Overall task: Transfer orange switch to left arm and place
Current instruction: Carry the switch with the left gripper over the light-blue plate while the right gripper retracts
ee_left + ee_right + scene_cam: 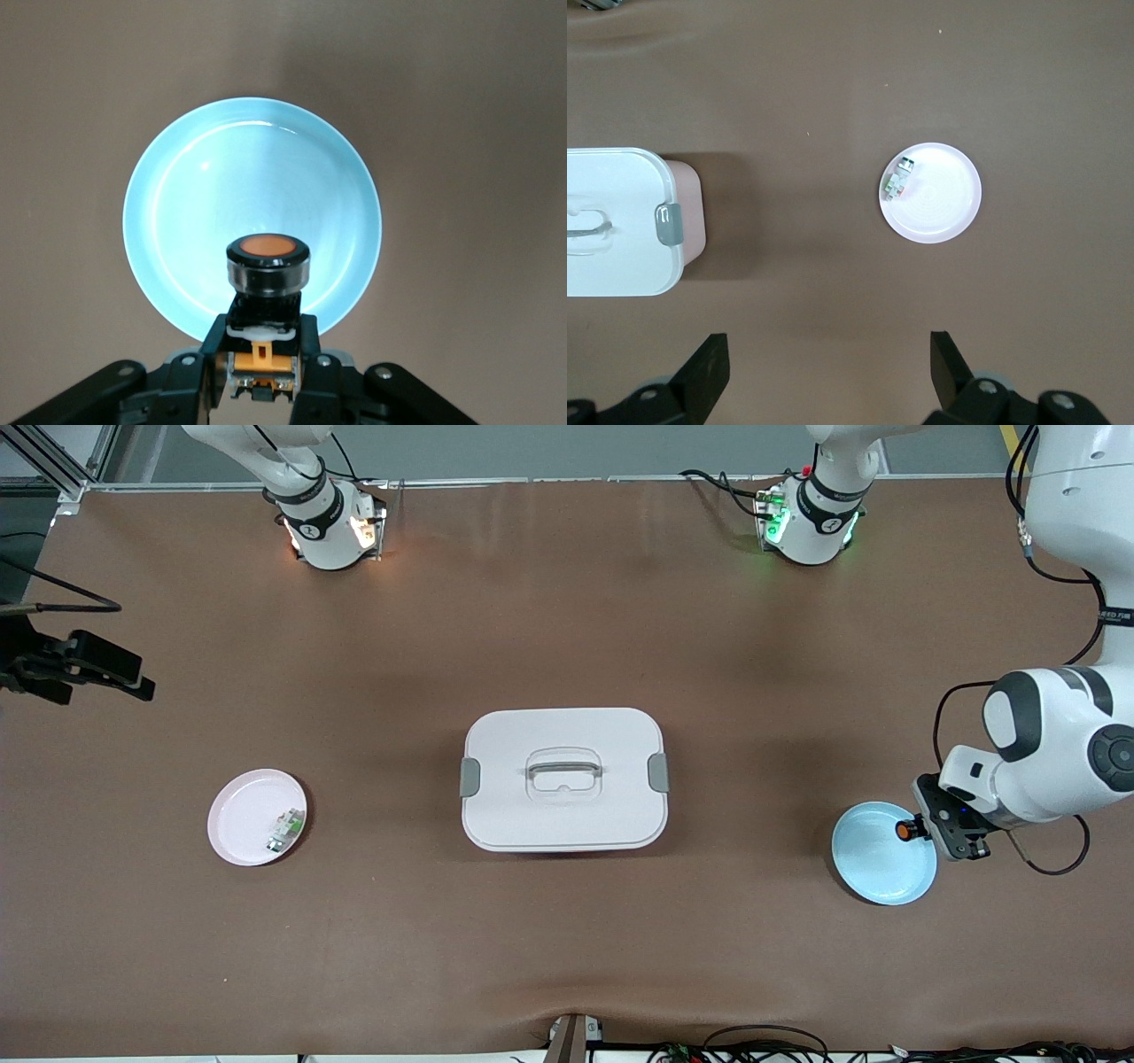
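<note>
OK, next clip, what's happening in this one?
The left tool is shut on the orange switch and holds it in the air over the blue plate at the left arm's end of the table. The right tool waits open, up above the table at its own end, near the pink plate that carries a small white-and-green part. The white box sits closed between the two plates.

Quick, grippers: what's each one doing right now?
Left gripper: shut on the orange switch, over the blue plate.
Right gripper: open, holding nothing, waiting.
</note>
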You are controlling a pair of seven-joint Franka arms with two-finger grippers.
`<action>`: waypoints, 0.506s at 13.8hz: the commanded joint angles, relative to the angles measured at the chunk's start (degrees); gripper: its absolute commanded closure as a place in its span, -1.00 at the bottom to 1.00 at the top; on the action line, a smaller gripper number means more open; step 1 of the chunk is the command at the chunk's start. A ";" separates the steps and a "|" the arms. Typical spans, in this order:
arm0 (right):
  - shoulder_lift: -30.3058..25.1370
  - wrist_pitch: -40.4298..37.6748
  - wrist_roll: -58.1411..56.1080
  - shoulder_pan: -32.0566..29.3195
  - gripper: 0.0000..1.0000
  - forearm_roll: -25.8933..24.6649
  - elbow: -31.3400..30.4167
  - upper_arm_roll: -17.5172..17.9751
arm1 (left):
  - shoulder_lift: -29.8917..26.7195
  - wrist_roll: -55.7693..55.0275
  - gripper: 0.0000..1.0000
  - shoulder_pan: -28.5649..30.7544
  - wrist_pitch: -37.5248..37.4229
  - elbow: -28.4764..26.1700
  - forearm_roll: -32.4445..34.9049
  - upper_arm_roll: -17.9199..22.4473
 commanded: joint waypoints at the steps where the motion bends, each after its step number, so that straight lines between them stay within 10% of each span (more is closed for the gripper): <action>1: -2.26 1.19 0.11 -2.00 -1.00 -0.10 -6.39 0.84 | 2.35 2.83 1.00 -0.74 -0.07 2.73 3.18 -0.19; 7: -15.71 16.31 2.05 -2.71 -1.00 0.52 -31.10 0.84 | 6.48 7.57 1.00 -0.83 8.52 2.73 10.49 -0.98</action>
